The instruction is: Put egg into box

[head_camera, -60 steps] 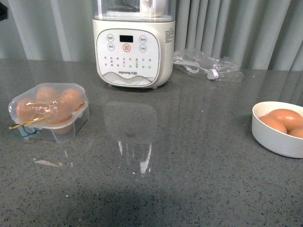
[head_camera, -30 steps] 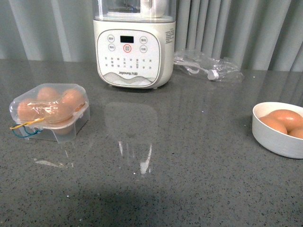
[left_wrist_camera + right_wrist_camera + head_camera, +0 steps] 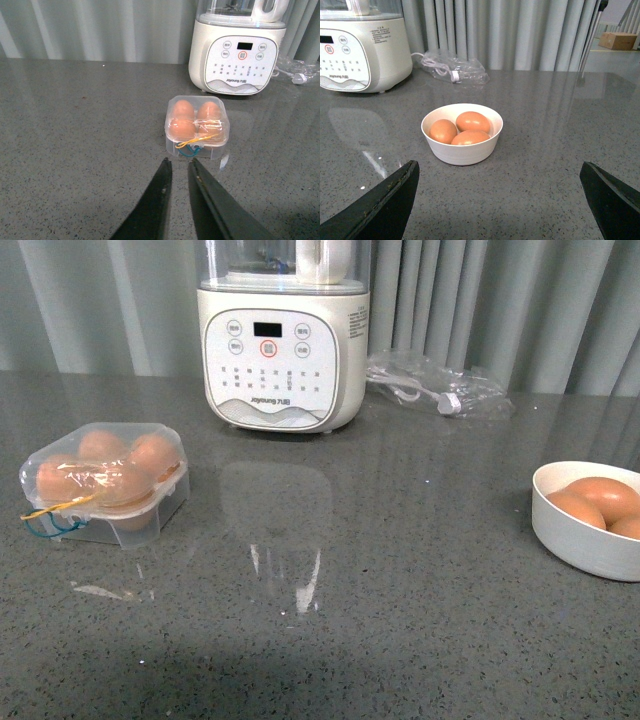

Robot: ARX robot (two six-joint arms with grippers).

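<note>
Box (image 3: pixel 197 126) lies beyond nearly-closed left pincer (image 3: pixel 179 172); right pincer (image 3: pixel 500 195) spread wide.

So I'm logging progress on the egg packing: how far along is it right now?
Done: the small clear plastic egg case sits with its lid down over orange-brown eggs; all four cells are filled. In hand: nothing. The left gripper is nearly closed and empty, the right gripper is open and empty. Left: three more brown eggs still lie in the round white bowl.
</note>
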